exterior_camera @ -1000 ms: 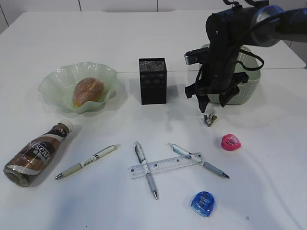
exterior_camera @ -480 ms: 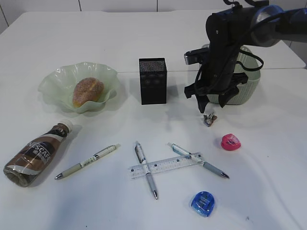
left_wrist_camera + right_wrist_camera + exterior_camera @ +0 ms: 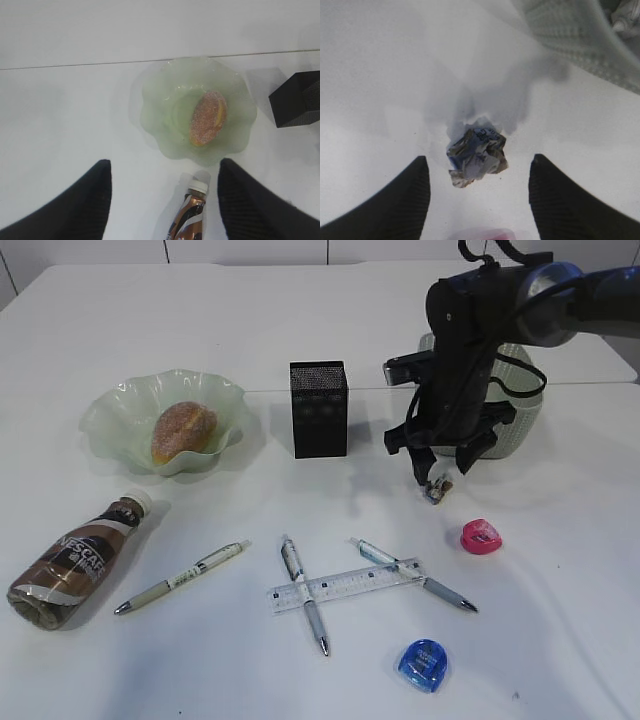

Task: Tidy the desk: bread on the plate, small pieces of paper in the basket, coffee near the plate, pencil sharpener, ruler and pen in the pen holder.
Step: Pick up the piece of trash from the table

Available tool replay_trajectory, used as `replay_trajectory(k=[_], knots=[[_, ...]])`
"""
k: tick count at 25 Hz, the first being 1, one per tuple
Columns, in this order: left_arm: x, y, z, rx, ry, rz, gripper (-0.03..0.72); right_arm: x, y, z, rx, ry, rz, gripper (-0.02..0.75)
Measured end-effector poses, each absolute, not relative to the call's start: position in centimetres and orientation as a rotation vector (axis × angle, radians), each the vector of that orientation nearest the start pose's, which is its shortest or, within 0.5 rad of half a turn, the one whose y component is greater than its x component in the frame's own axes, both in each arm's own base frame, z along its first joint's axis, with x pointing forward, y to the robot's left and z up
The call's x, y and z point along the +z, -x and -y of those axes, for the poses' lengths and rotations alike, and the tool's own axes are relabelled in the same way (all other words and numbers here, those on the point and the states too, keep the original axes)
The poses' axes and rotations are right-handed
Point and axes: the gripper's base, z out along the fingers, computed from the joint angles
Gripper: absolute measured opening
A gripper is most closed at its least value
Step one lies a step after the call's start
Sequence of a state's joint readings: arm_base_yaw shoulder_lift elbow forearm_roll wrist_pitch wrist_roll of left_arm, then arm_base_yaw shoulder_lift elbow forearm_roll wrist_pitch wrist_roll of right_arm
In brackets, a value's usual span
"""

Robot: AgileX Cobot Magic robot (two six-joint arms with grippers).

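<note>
Item: paper wad [image 3: 476, 156], small crumpled grey-brown scrap with print, lying loose on the bench [image 3: 560, 620].

Position relative to right end effector [image 3: 479, 200]: directly below and centred between the two spread fingers [image 3: 402, 197], untouched; in the exterior view the end effector [image 3: 436, 466] hangs just over the wad [image 3: 437, 489]. No clear long axis; a roughly round lump, so approach angle likely matters little.

Nearer arm: right, by far. Left end effector [image 3: 162, 200] is spread and empty, well apart, above the coffee [image 3: 189, 217] and the plate [image 3: 155, 112] holding the bread [image 3: 207, 118].

Beyond: basket [image 3: 520, 415], just behind the right arm, probable destination. A straight descent and pinch seems all that is needed.
</note>
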State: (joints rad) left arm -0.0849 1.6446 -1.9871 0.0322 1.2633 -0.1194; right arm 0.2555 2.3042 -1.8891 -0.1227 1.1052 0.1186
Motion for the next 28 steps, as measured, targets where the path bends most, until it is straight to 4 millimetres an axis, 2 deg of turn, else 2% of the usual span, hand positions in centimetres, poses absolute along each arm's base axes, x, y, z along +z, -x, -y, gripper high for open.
replay_trajectory(k=[8,25,28], knots=[[45.9,-33.8,2.6,-0.053,0.044,-2.404,0.466,14.1,-46.2,-11.0,-0.140,0.280,-3.014,0.491],[45.9,-33.8,2.6,-0.053,0.044,-2.404,0.466,13.3,-46.2,-11.1,-0.142,0.281,-3.031,0.490],[45.9,-33.8,2.6,-0.053,0.044,-2.404,0.466,13.3,-46.2,-11.1,-0.142,0.281,-3.031,0.458]])
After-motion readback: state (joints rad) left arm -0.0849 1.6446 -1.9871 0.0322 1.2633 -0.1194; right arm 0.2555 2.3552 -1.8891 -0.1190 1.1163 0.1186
